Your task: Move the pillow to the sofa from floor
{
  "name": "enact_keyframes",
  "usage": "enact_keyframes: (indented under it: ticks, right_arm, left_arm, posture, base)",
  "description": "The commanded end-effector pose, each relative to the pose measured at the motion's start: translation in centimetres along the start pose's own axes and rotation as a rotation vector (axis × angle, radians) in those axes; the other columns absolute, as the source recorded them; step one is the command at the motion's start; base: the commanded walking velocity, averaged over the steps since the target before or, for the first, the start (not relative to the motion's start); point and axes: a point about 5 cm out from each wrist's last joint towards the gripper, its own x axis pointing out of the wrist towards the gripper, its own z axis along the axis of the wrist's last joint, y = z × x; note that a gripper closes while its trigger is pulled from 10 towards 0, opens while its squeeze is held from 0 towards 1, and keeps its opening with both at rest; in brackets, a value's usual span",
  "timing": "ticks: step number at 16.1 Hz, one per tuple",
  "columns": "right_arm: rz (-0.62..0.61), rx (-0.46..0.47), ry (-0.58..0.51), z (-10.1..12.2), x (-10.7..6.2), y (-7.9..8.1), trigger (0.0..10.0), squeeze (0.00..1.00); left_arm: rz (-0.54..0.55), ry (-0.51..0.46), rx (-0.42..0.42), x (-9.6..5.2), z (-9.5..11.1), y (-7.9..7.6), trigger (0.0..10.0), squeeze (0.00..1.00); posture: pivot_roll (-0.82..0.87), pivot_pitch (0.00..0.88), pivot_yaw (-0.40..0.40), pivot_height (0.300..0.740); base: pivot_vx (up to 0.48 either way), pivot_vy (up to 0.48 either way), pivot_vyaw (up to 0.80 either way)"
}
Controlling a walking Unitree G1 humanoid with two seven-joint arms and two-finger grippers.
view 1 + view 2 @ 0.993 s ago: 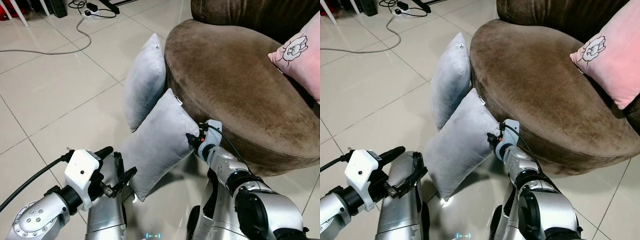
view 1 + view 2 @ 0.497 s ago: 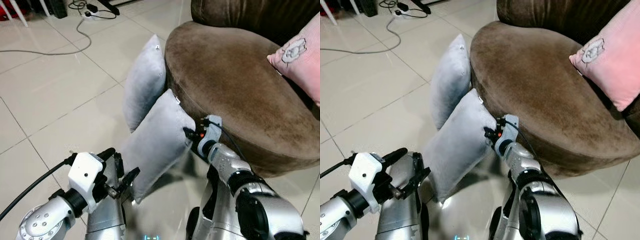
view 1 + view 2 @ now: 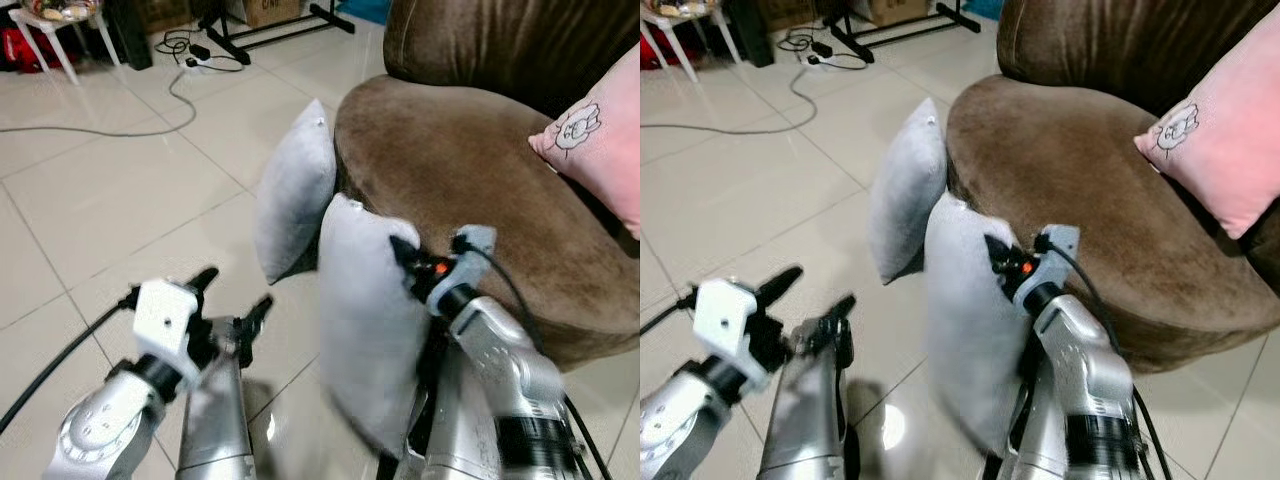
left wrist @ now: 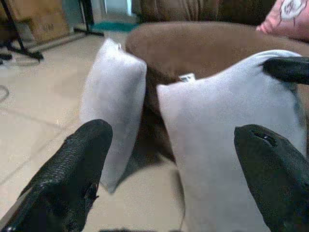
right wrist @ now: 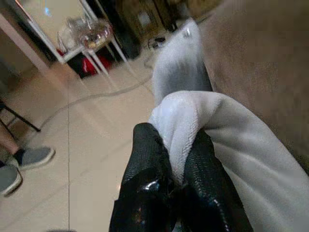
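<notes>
Right now the right hand (image 3: pixel 405 258) pinches a fold at the upper edge of the grey pillow (image 3: pixel 365 330), fingers (image 5: pixel 145 164) closed tight on fabric. Pillow hangs upright beside the sofa (image 3: pixel 480 190) seat front, long axis near vertical, gripped top edge up at seat height, lower corner pointing down at the floor (image 3: pixel 120 200); whether it is clear of the tiles is hard to tell. Left hand (image 3: pixel 232 308) hovers spread wide, near the pillow's left side, not touching. Second grey pillow (image 3: pixel 292 190) leans on the sofa behind. To do it well: keep the pinch, raise until the bottom corner clears the seat rim, then carry right over the cushion, short of the pink pillow (image 3: pixel 595 135).
</notes>
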Motion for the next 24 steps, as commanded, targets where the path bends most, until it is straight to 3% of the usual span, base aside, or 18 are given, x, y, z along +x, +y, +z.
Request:
enact_keyframes:
  ticks: [1, 2, 3, 4, 7, 11, 17, 19, 24]
  right_arm:
    - [0.071, -0.020, -0.100, 2.6, -0.3, 2.4, 10.0, 0.00]
    - [0.152, -0.027, -0.139, 3.3, -1.0, 3.9, 10.0, 0.00]
    - [0.184, -0.064, -0.128, 3.1, -1.1, 4.5, 10.0, 0.00]
    - [0.157, -0.115, -0.110, 2.8, -1.1, 4.5, 10.0, 0.00]
    - [0.074, -0.048, -0.136, 2.7, -1.5, 4.9, 10.0, 0.00]
    - [0.036, -0.022, -0.202, 3.9, -1.5, 4.9, 10.0, 0.00]
    - [0.012, -0.011, -0.218, 5.0, -1.4, 5.2, 10.0, 0.00]
    - [-0.039, -0.073, -0.194, 4.8, -1.5, 4.6, 10.0, 0.00]
    - [-0.125, -0.141, -0.261, 5.6, -1.9, 3.8, 10.0, 0.00]
  left_arm:
    - [0.065, -0.013, 0.025, 0.2, 0.3, 0.4, 10.0, 0.00]
    - [0.128, -0.027, 0.035, 0.5, 0.5, 0.6, 10.0, 0.00]
    - [0.155, -0.031, 0.035, 0.6, 0.4, 0.7, 10.0, 0.00]
    - [0.169, -0.032, 0.043, 0.8, 0.4, 0.8, 10.0, 0.00]
    - [0.287, -0.131, 0.129, 2.0, 2.3, 1.9, 10.0, 0.00]
    - [0.297, -0.142, 0.120, 2.5, 2.4, 2.3, 10.0, 0.00]
    - [0.298, -0.130, 0.138, 2.9, 2.0, 1.9, 10.0, 0.00]
    - [0.301, -0.130, 0.133, 3.0, 1.9, 1.9, 10.0, 0.00]
    - [0.292, -0.132, 0.139, 3.4, 2.0, 1.9, 10.0, 0.00]
  posture:
    - [0.06, 0.000, -0.032, 0.406]
    - [0.06, 0.000, -0.028, 0.406]
    - [0.06, 0.000, -0.023, 0.406]
    - [0.05, 0.000, -0.016, 0.411]
    - [0.06, 0.000, -0.004, 0.446]
    - [0.07, 0.000, -0.007, 0.486]
    - [0.07, 0.000, -0.016, 0.526]
    - [0.06, 0.000, -0.011, 0.541]
    - [0.05, 0.000, -0.007, 0.591]
  base:
    - [0.000, 0.000, 0.00]
    - [0.000, 0.000, 0.00]
    - [0.000, 0.000, 0.00]
    - [0.000, 0.000, 0.00]
    - [0.000, 0.000, 0.00]
    - [0.000, 0.000, 0.00]
    - [0.000, 0.000, 0.00]
    - [0.000, 0.000, 0.00]
    - [0.000, 0.000, 0.00]
